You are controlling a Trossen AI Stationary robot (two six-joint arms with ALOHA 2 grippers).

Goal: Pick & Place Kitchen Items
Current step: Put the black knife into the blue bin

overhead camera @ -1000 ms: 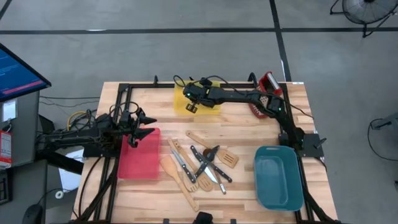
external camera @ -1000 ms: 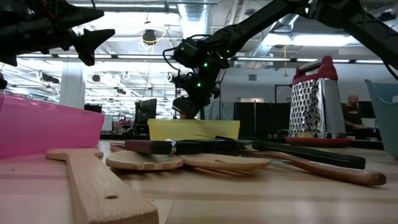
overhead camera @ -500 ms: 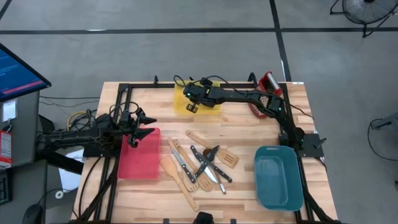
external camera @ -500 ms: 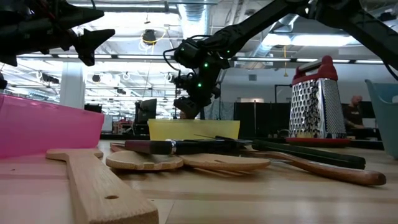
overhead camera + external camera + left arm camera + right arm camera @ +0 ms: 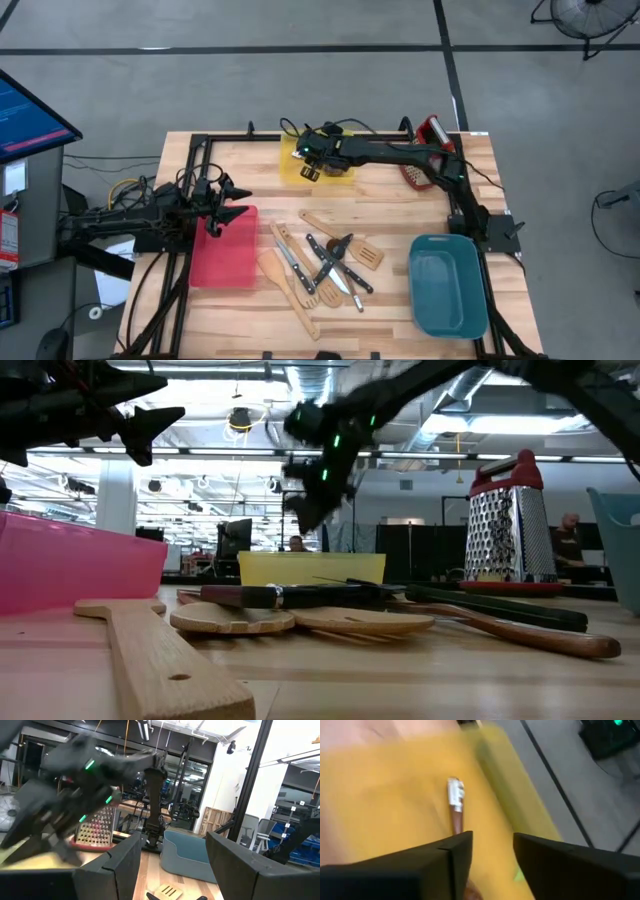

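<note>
Brown-handled utensil (image 5: 456, 810) lying in yellow bin (image 5: 385, 810), right claw (image 5: 492, 855) above, parted

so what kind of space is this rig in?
Likely an open robotics lab or workshop, not a kitchen. The low view shows exposed ceiling ducting and strip lights; the high view shows a bare concrete floor, a monitor beside the table and a floor fan.

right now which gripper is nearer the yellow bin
Right. The right gripper hangs over the yellow bin; the left gripper waits off by the red bin.
</note>
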